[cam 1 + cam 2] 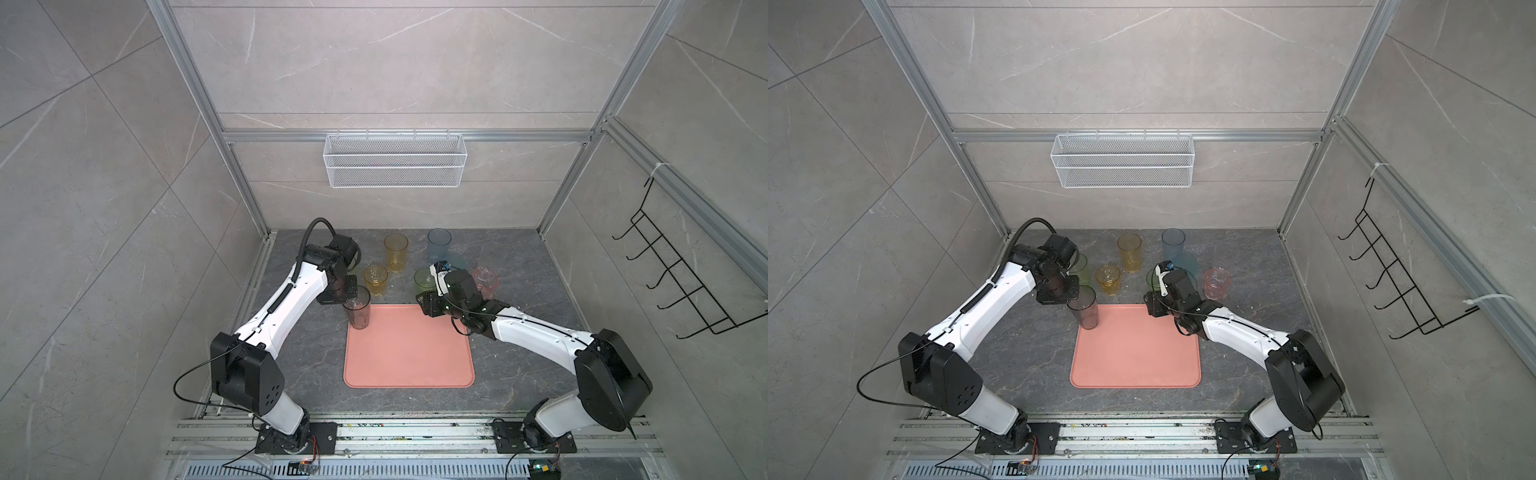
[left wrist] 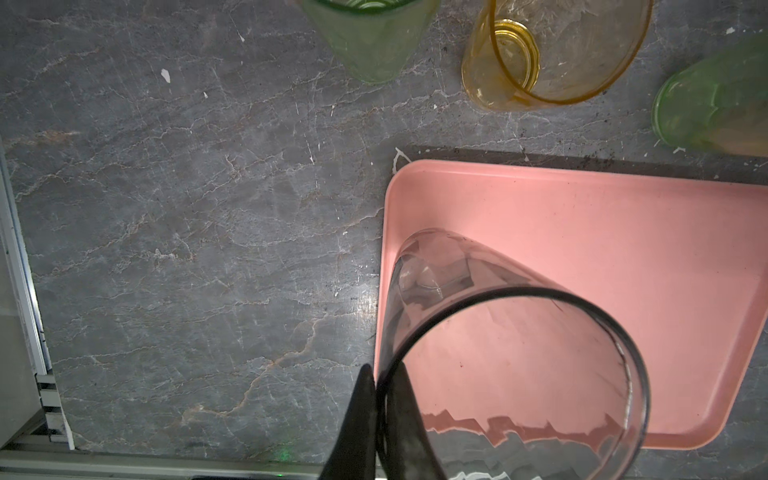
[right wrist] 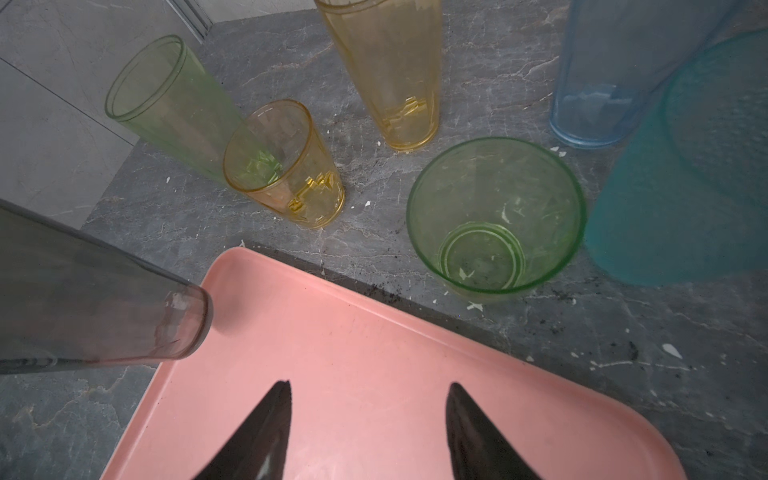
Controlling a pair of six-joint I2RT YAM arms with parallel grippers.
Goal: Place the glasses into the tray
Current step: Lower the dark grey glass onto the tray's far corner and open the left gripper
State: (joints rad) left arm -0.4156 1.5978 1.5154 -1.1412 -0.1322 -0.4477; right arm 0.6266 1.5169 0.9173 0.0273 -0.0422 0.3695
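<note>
robot lab test cell, not a real room: aluminium extrusion frame (image 1: 407, 136) around stone-look wall panels (image 1: 104, 187). left arm (image 1: 286, 299) and right arm (image 1: 536, 328) bolted to slotted rails (image 1: 415, 434) along the tabletop's (image 1: 519, 266) front edge. exposed cabling. wire mesh basket (image 1: 395, 166) and hook rack (image 1: 681, 259) hung as kitchen-style props.

Lighting was bright, even and diffuse from overhead in both top views; shadows on the tabletop (image 1: 519, 270) were soft. In the left wrist view, glare marked the tabletop beside the tray (image 2: 582, 232), and the smoky grey glass (image 2: 424, 266) carried jagged reflections. In the right wrist view, the teal glass (image 3: 685, 199) and the tips of the right tool (image 3: 368, 386) were blurred.
</note>
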